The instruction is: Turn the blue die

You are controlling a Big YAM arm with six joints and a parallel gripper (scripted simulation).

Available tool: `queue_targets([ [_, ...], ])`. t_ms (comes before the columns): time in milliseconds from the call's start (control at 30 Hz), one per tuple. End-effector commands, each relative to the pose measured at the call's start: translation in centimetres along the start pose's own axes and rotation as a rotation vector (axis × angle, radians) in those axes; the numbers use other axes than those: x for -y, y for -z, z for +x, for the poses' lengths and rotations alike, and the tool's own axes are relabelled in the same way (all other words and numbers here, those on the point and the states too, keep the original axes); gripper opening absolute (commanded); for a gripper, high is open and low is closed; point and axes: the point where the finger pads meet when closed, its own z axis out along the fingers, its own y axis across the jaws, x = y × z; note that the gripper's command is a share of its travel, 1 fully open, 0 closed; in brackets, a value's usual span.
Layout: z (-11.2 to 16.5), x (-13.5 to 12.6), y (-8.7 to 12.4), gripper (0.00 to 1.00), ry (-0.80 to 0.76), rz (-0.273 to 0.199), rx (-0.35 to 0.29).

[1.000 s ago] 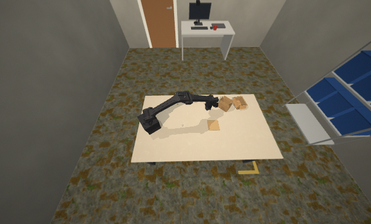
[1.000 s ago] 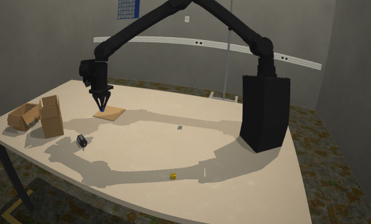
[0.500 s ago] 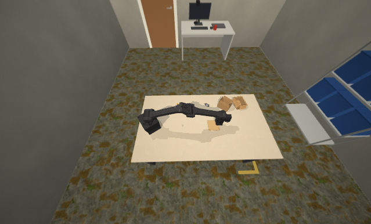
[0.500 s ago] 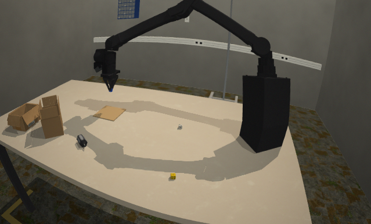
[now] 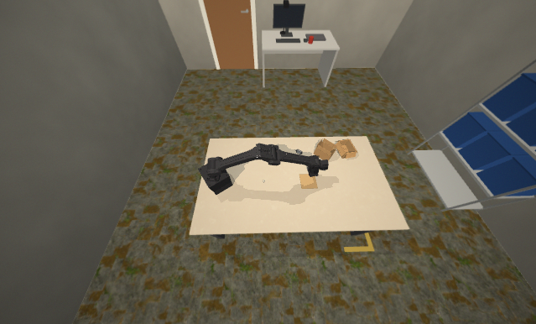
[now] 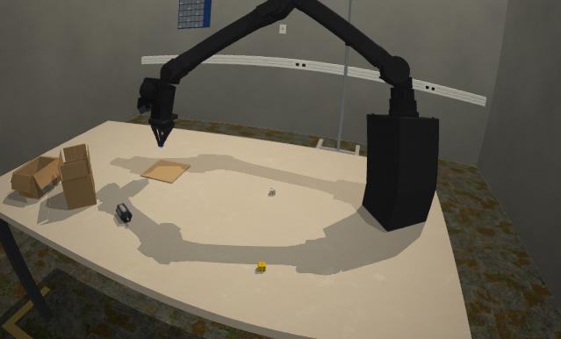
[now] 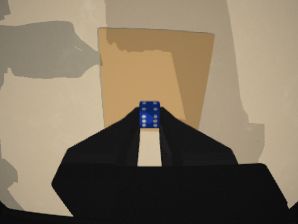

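My gripper [image 7: 149, 113] is shut on the small blue die [image 7: 149, 115], which shows several white pips toward the wrist camera. In the exterior view the gripper [image 6: 161, 141] hangs above the table with the blue die at its tips, a little beyond the far left corner of the tan mat [image 6: 165, 170]. In the wrist view the mat [image 7: 157, 76] lies straight below the die. In the top view the gripper [image 5: 313, 171] is just above the mat [image 5: 308, 180]. A yellow die [image 6: 262, 266] and a white die [image 6: 272, 191] sit on the table.
Two open cardboard boxes [image 6: 53, 176] stand at the table's left end. A small black cylinder [image 6: 124, 212] lies near them. The arm's black base [image 6: 399, 169] stands at the right.
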Motion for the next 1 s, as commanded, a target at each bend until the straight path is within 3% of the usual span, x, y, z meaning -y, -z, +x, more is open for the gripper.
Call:
queue_targets([
  [0, -1.5, 2.4, 1.9, 0.11, -0.005, 0.005, 0.124],
  [33, -1.5, 2.4, 1.9, 0.11, -0.005, 0.005, 0.124],
  [233, -1.4, 1.9, 2.1, 0.11, 0.002, 0.007, 0.422],
  [267, -1.4, 1.9, 2.1, 0.11, 0.002, 0.007, 0.425],
  [300, 0.8, 1.6, -1.3, 0.11, 0.007, 0.005, 0.427],
  [533, 0.9, 1.6, -1.1, 0.11, 0.008, 0.008, 0.748],
  [600, 0.9, 1.6, -1.1, 0.11, 0.008, 0.008, 0.748],
  [800, 1.1, 1.4, -0.8, 0.11, 0.012, 0.009, 0.890],
  [967, 1.1, 0.7, -0.6, 0.11, 0.019, 0.005, 0.911],
])
